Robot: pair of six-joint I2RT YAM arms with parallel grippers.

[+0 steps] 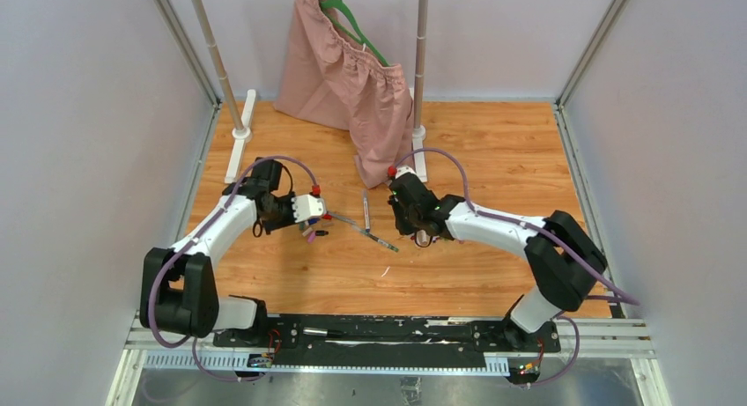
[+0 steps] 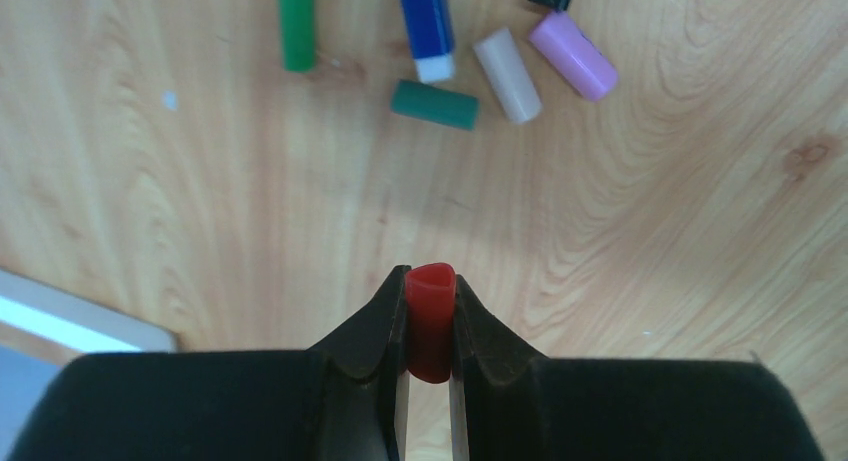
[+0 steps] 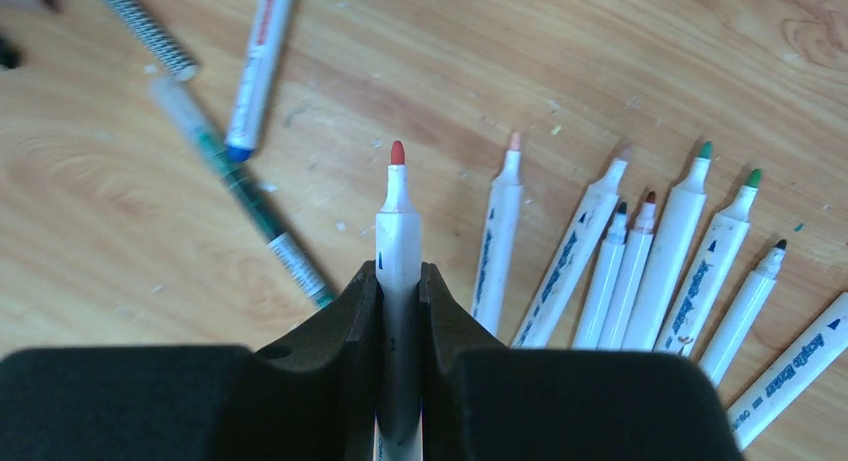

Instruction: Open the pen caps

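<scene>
**Now the risk is in the letting go**

From where I stand, the left end effector (image 2: 430, 281) is pressed together on a red cap (image 2: 430, 331), held above the tabletop (image 2: 650, 231). The cap is off its pen, and its open mouth looks squashed to an oval. The right end effector (image 3: 400, 273) is clamped on the white pen barrel (image 3: 397, 226) it seems to belong to, with the red tip bare and pointing away.

The squeezed cap worries me most. Soft plastic pinched that hard may spring sideways when the pads part. Dropped from this height, it could roll away from the loose caps (image 2: 434, 104) lying farther out, green, blue, pale and purple.

The pen carries its own hazard. Its wet tip could streak the wood if lowered nose first. The row of uncapped pens (image 3: 600, 251) lies just beside the black fingers, so a careless set-down might knock them askew. Beyond them lies a blue-ended marker (image 3: 258, 66); I cannot tell whether it is capped.
</scene>
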